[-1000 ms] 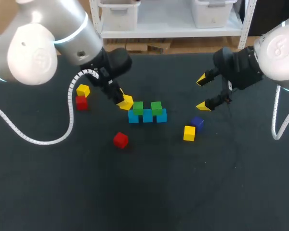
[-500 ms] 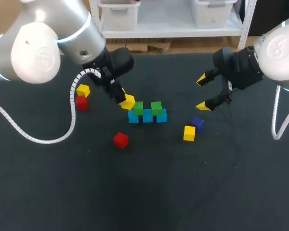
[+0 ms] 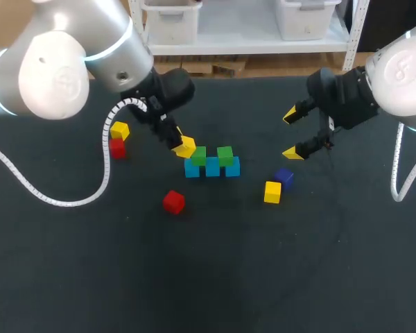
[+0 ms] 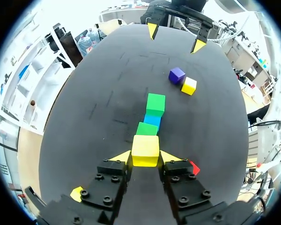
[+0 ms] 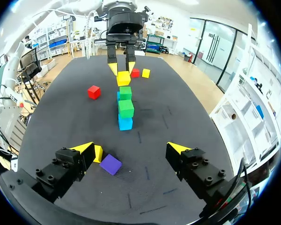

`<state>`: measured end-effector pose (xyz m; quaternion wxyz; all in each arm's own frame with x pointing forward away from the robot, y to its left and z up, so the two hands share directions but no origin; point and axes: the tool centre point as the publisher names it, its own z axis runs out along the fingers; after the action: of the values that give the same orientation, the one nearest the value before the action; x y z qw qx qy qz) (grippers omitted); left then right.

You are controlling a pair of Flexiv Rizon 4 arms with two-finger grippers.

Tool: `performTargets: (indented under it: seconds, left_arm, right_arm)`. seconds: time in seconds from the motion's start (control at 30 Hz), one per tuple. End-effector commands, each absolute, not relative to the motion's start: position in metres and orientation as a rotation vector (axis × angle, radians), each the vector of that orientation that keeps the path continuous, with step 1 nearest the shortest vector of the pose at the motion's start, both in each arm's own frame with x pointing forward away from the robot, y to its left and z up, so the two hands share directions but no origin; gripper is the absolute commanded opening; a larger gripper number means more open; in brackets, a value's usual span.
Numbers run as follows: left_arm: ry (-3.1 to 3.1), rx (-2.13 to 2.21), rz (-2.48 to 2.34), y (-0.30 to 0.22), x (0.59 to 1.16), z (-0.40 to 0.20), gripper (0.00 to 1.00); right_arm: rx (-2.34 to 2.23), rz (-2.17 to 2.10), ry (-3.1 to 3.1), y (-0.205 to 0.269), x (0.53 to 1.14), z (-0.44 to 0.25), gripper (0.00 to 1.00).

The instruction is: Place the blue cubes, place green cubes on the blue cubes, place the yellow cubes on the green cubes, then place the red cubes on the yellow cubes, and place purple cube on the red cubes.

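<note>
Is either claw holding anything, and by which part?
The left gripper holds a yellow cube, pinched on two opposite sides. The right gripper is open and holds nothing.

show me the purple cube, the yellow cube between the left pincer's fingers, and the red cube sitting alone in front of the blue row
purple cube (image 3: 284, 175), head view, its top face
held yellow cube (image 4: 145, 146), left wrist view, its top face
lone red cube (image 3: 173, 201), head view, its top face

Head camera looks down from behind; opposing wrist cameras share the cube row (image 3: 212, 166).
</note>
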<state>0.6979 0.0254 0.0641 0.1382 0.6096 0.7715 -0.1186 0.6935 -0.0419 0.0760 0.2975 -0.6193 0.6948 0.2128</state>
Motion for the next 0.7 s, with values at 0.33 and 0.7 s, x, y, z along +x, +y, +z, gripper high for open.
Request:
performTargets:
  seconds: [0.33, 0.7]
  left_arm:
    - [2.224, 1.782, -0.345, 0.022, 0.701, 0.0634, 0.0]
    - [2.223, 1.785, -0.344, 0.0211, 0.7013, 0.0634, 0.0]
  right_arm:
    - [-1.645, 0.569, 1.843, -0.0423, 0.6936, 0.0756, 1.0]
    - [-1.645, 0.569, 1.843, -0.0423, 0.6936, 0.0756, 1.0]
